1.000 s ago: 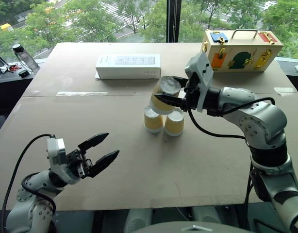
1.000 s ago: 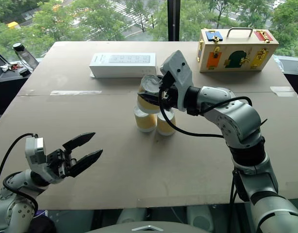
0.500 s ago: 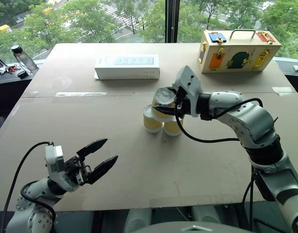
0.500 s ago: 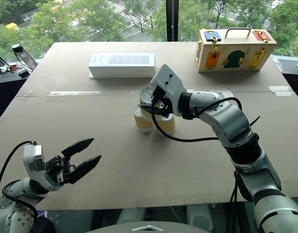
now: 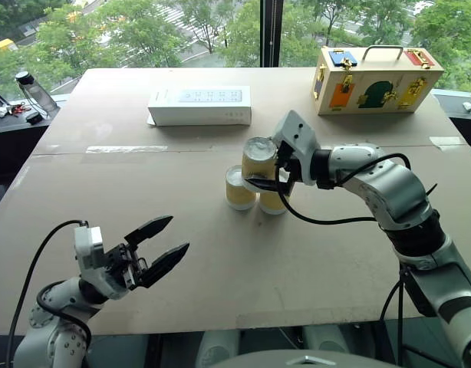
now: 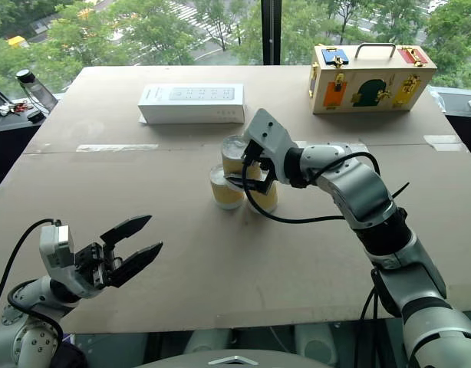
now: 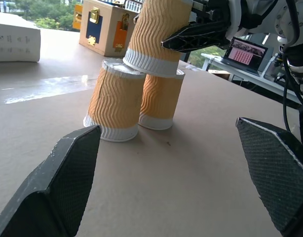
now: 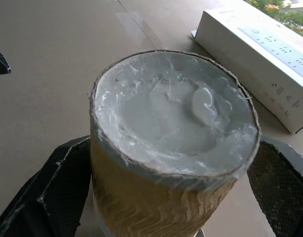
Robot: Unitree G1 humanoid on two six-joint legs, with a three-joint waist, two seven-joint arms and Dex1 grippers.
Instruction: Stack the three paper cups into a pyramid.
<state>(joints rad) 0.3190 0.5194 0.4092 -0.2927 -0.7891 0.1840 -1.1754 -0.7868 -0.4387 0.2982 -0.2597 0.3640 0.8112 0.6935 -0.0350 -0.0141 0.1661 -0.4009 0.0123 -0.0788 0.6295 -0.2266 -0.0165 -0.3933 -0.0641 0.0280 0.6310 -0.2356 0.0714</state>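
Note:
Two paper cups stand side by side, base up, near the table's middle: the left one (image 5: 239, 190) and the right one (image 5: 272, 202). The third cup (image 5: 258, 157) sits base up across their tops (image 7: 154, 34), forming the pyramid. My right gripper (image 5: 261, 170) reaches in from the right and is open. One of its fingers (image 8: 67, 187) stands on each side of the top cup (image 8: 173, 128), with a gap on at least one side. Near the front left edge, my left gripper (image 5: 165, 239) hovers open and holds nothing.
A white box (image 5: 201, 105) lies behind the cups. At the back right stands a colourful wooden case with a handle (image 5: 380, 70). A bottle (image 5: 27, 86) sits off the table's back left corner. Bare tabletop (image 5: 220, 268) lies between my left gripper and the cups.
My right gripper brought the tilted third cup down onto the two lower cups, set it upright and opened its jaws. The left gripper stayed where it was.

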